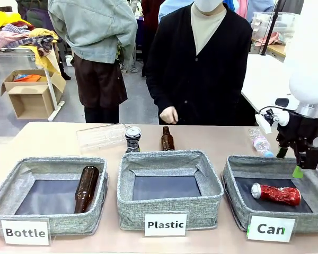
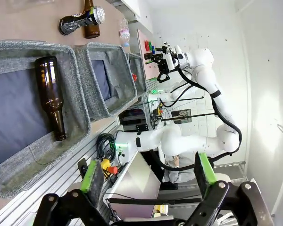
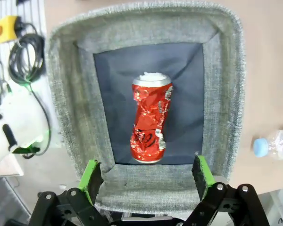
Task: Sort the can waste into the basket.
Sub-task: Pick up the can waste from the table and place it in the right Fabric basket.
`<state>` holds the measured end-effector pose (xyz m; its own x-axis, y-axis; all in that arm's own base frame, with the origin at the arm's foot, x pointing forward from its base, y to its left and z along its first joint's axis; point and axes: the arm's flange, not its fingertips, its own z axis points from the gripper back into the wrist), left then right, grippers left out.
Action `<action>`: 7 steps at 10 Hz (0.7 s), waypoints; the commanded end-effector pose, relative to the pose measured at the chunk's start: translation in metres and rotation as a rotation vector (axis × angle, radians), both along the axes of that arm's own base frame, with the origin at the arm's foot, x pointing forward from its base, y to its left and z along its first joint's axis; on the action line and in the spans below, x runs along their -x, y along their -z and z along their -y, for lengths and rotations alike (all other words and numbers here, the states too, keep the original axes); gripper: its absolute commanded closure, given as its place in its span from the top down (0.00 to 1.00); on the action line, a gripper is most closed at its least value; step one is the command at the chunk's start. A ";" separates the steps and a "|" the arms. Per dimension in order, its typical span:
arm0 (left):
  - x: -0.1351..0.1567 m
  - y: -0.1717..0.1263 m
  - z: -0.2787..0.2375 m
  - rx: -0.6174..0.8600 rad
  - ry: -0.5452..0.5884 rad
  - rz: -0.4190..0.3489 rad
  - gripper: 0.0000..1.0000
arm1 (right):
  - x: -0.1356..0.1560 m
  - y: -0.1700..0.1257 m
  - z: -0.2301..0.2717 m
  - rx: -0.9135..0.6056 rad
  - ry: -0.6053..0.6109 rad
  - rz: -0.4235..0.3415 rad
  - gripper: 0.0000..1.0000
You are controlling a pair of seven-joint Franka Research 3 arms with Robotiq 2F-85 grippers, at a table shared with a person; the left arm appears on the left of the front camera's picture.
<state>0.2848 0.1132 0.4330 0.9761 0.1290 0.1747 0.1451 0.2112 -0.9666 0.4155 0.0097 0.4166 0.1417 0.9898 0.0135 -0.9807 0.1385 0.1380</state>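
Across the near edge of the tan table (image 1: 53,135) we see three grey bins in a row. The basket (image 1: 229,177) with the "Can" card is at the robot's right end. On its dark floor lies the red can (image 1: 276,194), on its side and clear of the walls. Above that basket's far right side hangs the right gripper (image 3: 145,164), jaws spread wide with nothing between the green pads. The left gripper (image 2: 147,173) is likewise wide open and empty.

One piece looks sorted; the other does not. Behind the "Plastic" bin (image 1: 169,159) the black can (image 1: 132,138) waits on the table. It is just beside a clear bottle (image 1: 102,136) lying flat and near a brown bottle (image 1: 167,139) on its side.

We see the risks there. A reach into that crowded spot could set the brown bottle or the clear one rolling. The can's crushed, uneven body may slip from the pads, perhaps into the wrong bin on the way across. Farther back a person's hand (image 1: 169,114) hangs close to the table's far edge, so a wide swing could meet it.
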 end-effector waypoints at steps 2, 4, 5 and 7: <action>0.003 -0.001 -0.001 0.007 0.005 -0.010 1.00 | -0.004 -0.010 0.011 -0.268 0.285 -0.137 1.00; 0.003 -0.001 -0.001 0.007 0.005 -0.010 1.00 | -0.018 -0.036 0.011 -0.783 0.873 -0.395 1.00; 0.003 -0.001 -0.001 0.007 0.005 -0.010 1.00 | -0.025 -0.043 0.021 -1.023 1.049 -0.472 1.00; 0.003 -0.001 -0.001 0.007 0.005 -0.010 1.00 | -0.034 -0.051 0.045 -1.398 1.348 -0.725 1.00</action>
